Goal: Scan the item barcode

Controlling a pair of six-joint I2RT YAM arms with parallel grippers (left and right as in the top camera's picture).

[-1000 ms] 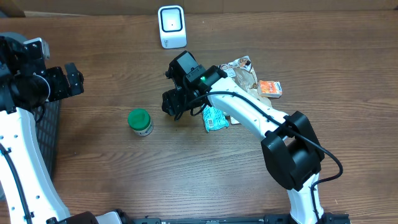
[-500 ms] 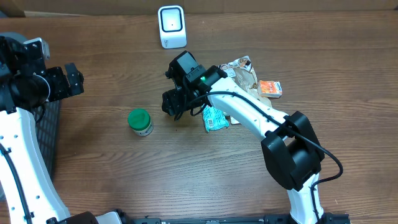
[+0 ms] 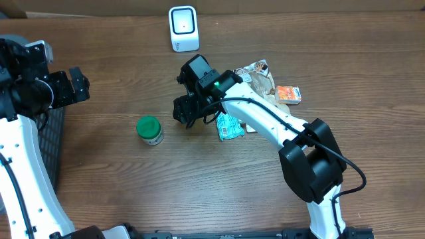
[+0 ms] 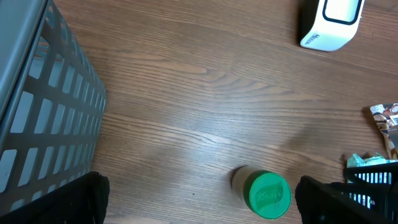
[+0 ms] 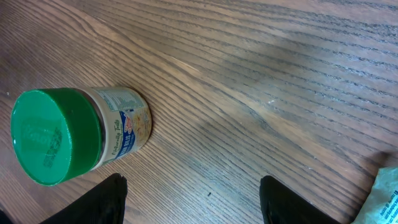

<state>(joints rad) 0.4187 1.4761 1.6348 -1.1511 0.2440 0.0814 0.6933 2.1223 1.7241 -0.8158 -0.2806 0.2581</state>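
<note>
Nothing has shifted since the earlier frames: both arms, the jar and the packets sit where they were.

From overhead we see the jar [image 3: 149, 130], green lid up, standing on the wooden table [image 3: 119, 186] left of centre. The right gripper [image 3: 182, 110] hangs near it, with the jar at about 8 o'clock from the fingers and a strip of bare wood between them. In the right wrist view the jar [image 5: 68, 134] lies toward 9 o'clock. Its label faces the camera, but we cannot pick out a barcode. The right gripper [image 5: 196, 199] has its two dark fingers [image 5: 112, 199] spread, with only table between them and nothing held.

The scanner [image 3: 183, 28], a white box, stands at the table's 12 o'clock edge, well apart from the jar. At 3 o'clock from the right gripper lies a heap of packets: a teal packet [image 3: 230, 126] nearest, a brown-and-white packet [image 3: 259, 74] behind it, and an orange packet [image 3: 288, 94] farthest out.

The left gripper [image 3: 76, 85] sits at the table's 9 o'clock side, above a grey basket [image 3: 52, 143]. Its wrist view shows the left gripper [image 4: 202, 202] spread wide and empty, with the basket [image 4: 43, 112] at 9 o'clock, the jar [image 4: 267, 194] toward 5 o'clock and the scanner [image 4: 329, 23] at 1 o'clock.
</note>
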